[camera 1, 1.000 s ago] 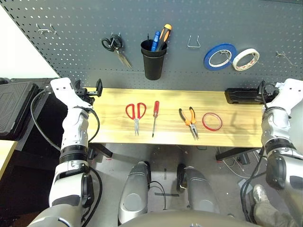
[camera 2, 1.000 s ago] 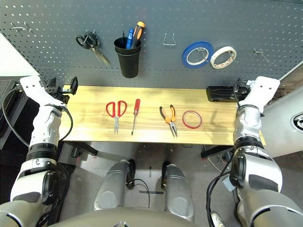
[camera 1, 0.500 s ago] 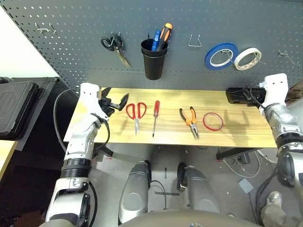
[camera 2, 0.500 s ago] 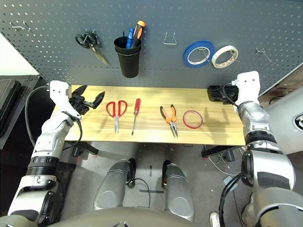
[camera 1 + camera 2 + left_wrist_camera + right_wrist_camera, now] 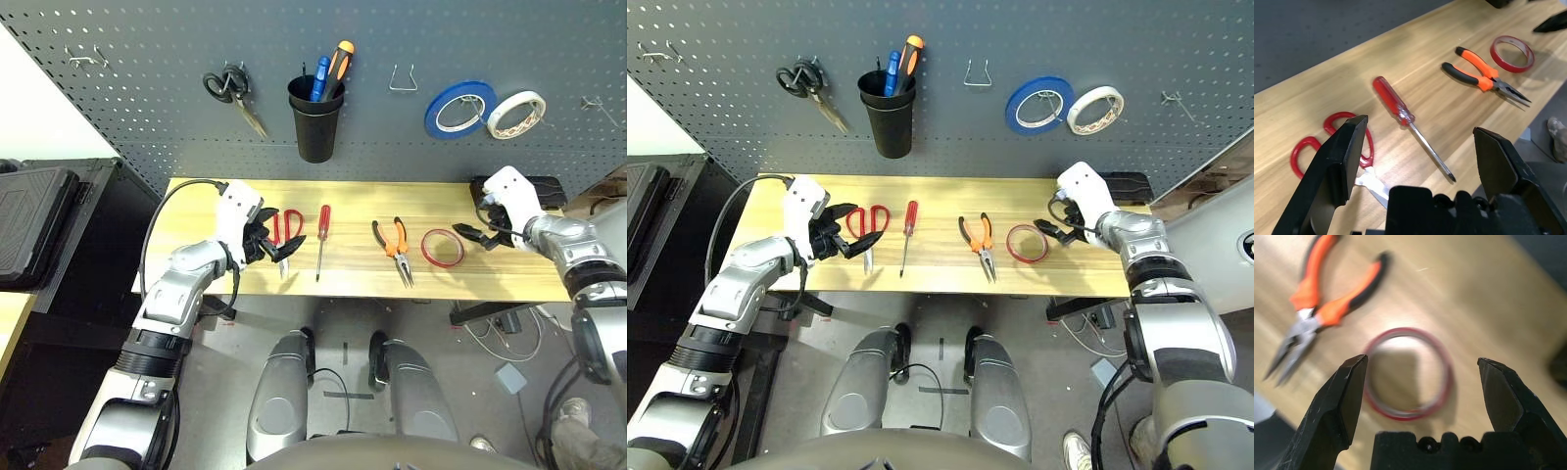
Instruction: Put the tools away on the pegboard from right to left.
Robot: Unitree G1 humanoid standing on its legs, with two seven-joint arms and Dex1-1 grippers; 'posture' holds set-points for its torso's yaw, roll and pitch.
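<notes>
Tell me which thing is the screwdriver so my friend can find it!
Look at the wooden table below the pegboard. Between the red-handled scissors and the pliers lies the screwdriver. It's the only one with a single straight red handle.

Head-mounted stereo pair: set high above the robot's body, facing forward and steeply down; both eyes share the full table [image 5: 353, 196] and lower pegboard [image 5: 411, 59]. Left wrist camera: close over the tabletop, facing obliquely along it, pegboard's lower edge included. Right wrist camera: nearer still, facing down at the wood. Both wrist views share the pliers [image 5: 1481, 73] and red tape ring [image 5: 1408, 374].
</notes>
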